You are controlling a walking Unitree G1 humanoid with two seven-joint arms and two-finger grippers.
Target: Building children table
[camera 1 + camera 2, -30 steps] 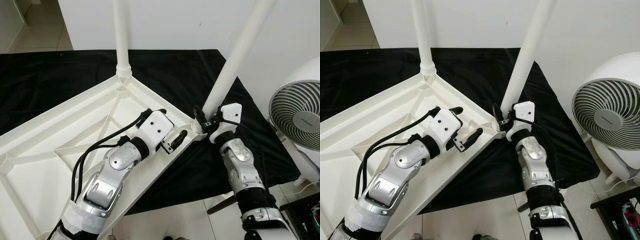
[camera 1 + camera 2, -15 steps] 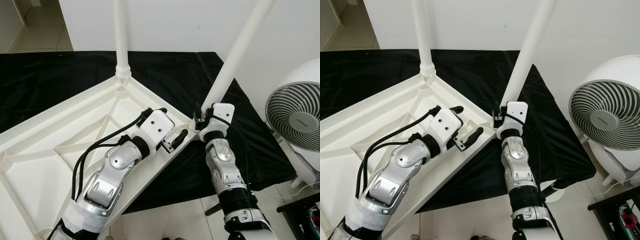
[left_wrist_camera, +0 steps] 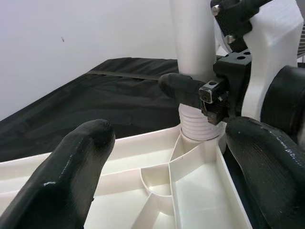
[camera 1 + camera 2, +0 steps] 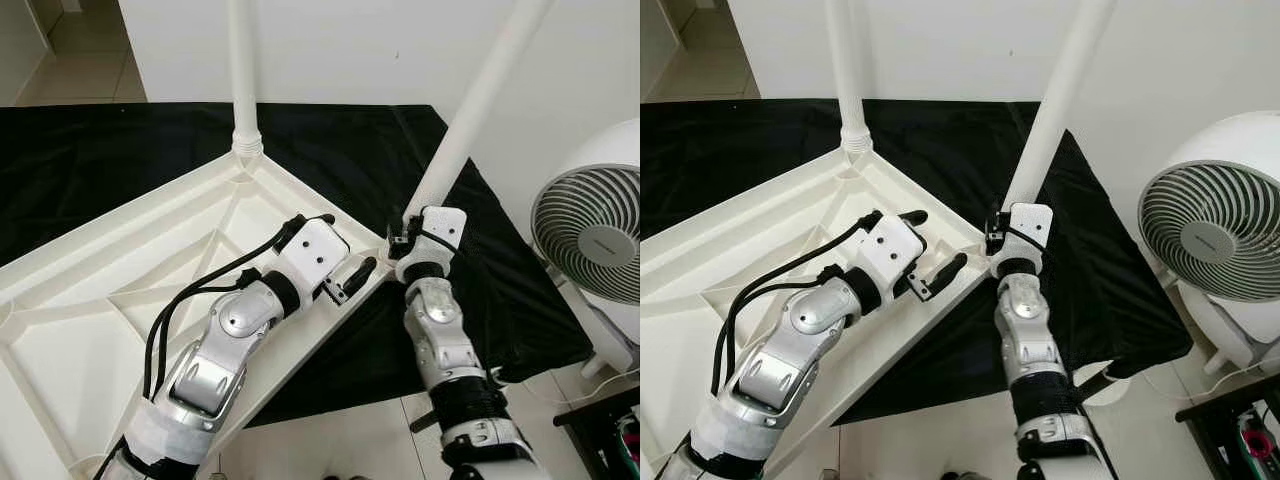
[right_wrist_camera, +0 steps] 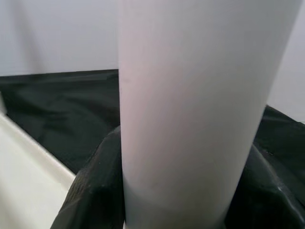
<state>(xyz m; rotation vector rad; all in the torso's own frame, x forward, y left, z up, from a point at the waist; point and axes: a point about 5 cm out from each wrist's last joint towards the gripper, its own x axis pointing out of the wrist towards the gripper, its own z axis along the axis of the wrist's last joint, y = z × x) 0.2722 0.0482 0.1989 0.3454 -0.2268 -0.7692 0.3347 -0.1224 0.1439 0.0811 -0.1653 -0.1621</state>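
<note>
Upturned white tabletop [image 4: 120,290] across the left and centre of the frame, on black cloth [image 4: 100,150]. Leaning leg [image 4: 470,110] planted at its right corner, clamped near the base by right gripper [image 4: 405,240]. Left gripper [image 4: 345,255] over the rim nearby, jaws wide, empty. Upright leg [image 4: 241,75] upper centre. Fan [image 4: 590,235] far right.
</note>
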